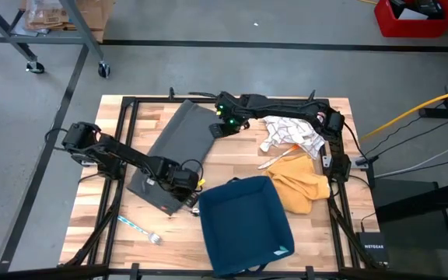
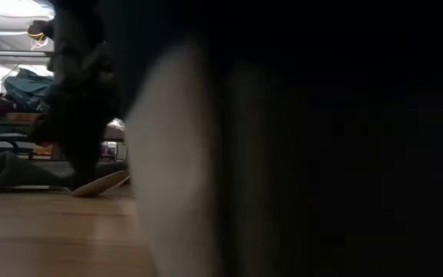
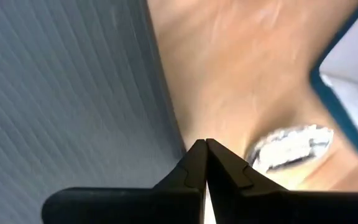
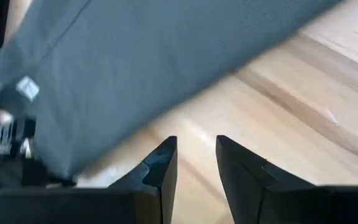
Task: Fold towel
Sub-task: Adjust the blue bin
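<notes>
A: Where's the grey towel [image 1: 175, 152]?

B: Left of table centre, lying diagonal. The left gripper [image 1: 187, 194] sits at its near corner, fingers pinched together, nothing visibly between them. The right gripper [image 4: 194, 163] hovers just off the far right edge, half open, empty.

A: So how to fold cleanly?

B: I'd say take both right-side corners, lift level, and carry them across together.

Towel [image 1: 176, 152] lies left of the bin [image 1: 243, 225]; cloths [image 1: 294, 136] right.

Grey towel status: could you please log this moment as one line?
grey towel: flat, folded in half | left gripper: shut at its near corner | right gripper: fingers apart, beside far edge
</notes>
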